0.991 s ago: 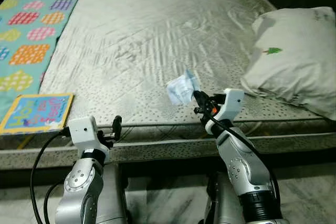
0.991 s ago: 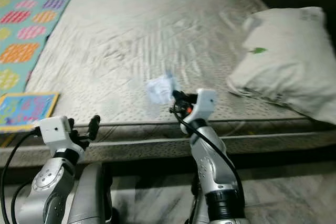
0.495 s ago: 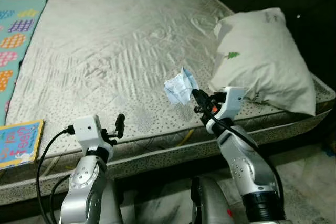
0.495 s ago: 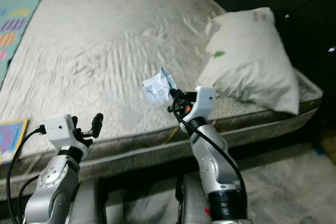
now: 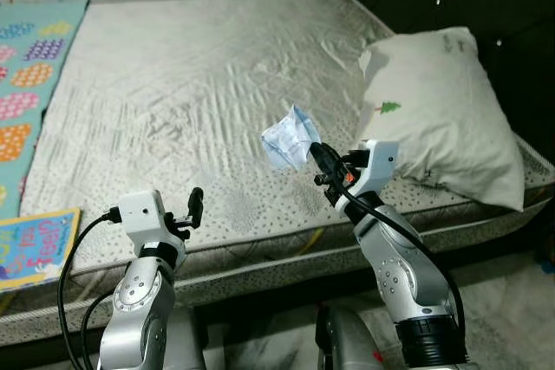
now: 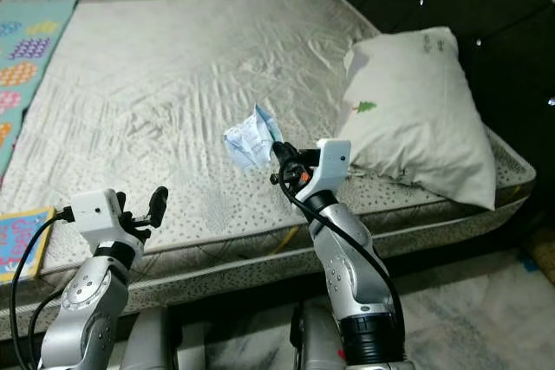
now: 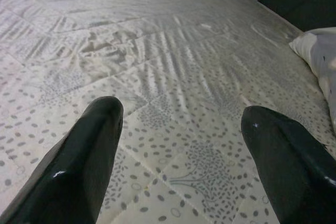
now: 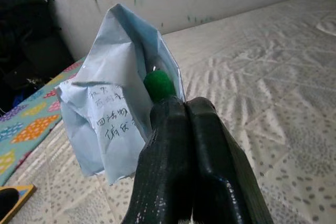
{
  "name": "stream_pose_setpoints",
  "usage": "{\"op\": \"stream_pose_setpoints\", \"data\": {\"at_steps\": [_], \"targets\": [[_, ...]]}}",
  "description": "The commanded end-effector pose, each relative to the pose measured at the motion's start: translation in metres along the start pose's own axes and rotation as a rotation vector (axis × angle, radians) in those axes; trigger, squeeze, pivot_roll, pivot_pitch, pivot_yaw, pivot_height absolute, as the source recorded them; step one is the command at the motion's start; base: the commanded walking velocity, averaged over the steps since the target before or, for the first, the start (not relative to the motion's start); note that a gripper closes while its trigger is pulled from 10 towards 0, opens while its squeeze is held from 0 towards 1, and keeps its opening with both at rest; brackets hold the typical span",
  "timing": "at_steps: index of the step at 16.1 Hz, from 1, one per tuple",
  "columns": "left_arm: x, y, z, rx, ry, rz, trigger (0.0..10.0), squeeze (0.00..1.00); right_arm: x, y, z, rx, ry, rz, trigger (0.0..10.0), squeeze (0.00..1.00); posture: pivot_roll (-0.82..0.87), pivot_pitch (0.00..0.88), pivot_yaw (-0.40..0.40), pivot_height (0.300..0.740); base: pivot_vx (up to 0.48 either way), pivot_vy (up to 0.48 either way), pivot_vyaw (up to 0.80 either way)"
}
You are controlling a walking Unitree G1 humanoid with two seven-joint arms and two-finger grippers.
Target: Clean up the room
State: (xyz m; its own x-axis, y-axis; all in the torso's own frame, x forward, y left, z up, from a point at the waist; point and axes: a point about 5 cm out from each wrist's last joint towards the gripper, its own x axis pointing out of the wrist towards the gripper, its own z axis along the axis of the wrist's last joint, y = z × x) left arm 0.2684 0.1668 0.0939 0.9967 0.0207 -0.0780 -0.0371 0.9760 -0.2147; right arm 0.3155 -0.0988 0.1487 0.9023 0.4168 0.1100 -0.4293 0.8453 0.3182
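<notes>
- Step in hand (a judgement): a piece of litter is off the bed and being carried; the right gripper has its two black fingers pressed together on a crumpled paper wrapper, raised above the near edge of the mattress.
- Location of the task's thing: the crumpled paper wrapper hangs in the air at scene centre, left of the pillow and apart from it, touching only the fingers.
- Left gripper: fingers spread wide with nothing between them, held low at the near left over the mattress edge.
- Next move (a judgement): the paper needs a bin, so the pinch must hold firm while the robot turns from the bed.
- Materials: the paper is thin, pale blue-white, creased into a peaked fold with dark handwriting on one face; a small green blob sits at the fingertips.
- Surroundings: quilted, wrinkled, speckled mattress cover; soft, plump pillow with a small green tree mark; colourful patterned mat far left; flat picture book near left.
</notes>
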Motion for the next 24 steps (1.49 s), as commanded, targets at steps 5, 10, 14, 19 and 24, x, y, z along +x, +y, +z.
{"op": "stream_pose_setpoints", "data": {"at_steps": [5, 10, 14, 19, 24], "targets": [[0.002, 0.000, 0.001, 0.011, -0.010, -0.007, 10.0, 0.00, 0.002, 0.000, 0.011, -0.010, -0.042, 0.014, 10.0, 0.00, -0.07, 0.000, -0.019, 0.696, 0.000, 0.000, 0.00], [0.003, -0.001, 0.001, 0.011, -0.011, -0.009, 10.0, 0.00, 0.003, -0.001, 0.010, -0.008, -0.040, 0.009, 10.0, 0.00, -0.07, 0.000, -0.019, 0.740, 0.000, 0.000, 0.00], [0.003, -0.001, 0.001, 0.012, -0.011, -0.009, 10.0, 0.00, 0.003, 0.000, 0.009, -0.011, -0.034, 0.008, 10.0, 0.00, -0.08, 0.003, -0.020, 0.740, 0.000, 0.000, 0.00], [0.002, -0.001, 0.001, 0.011, -0.013, -0.003, 10.0, 0.00, 0.002, -0.002, 0.005, -0.030, -0.016, -0.021, 10.0, 0.00, -0.07, 0.004, -0.023, 0.740, 0.000, 0.000, 0.00], [0.002, -0.001, 0.001, 0.017, -0.022, 0.001, 10.0, 0.00, 0.001, -0.007, 0.000, -0.075, 0.020, -0.053, 10.0, 0.00, -0.07, 0.000, -0.027, 0.740, 0.000, 0.000, 0.00]]}}
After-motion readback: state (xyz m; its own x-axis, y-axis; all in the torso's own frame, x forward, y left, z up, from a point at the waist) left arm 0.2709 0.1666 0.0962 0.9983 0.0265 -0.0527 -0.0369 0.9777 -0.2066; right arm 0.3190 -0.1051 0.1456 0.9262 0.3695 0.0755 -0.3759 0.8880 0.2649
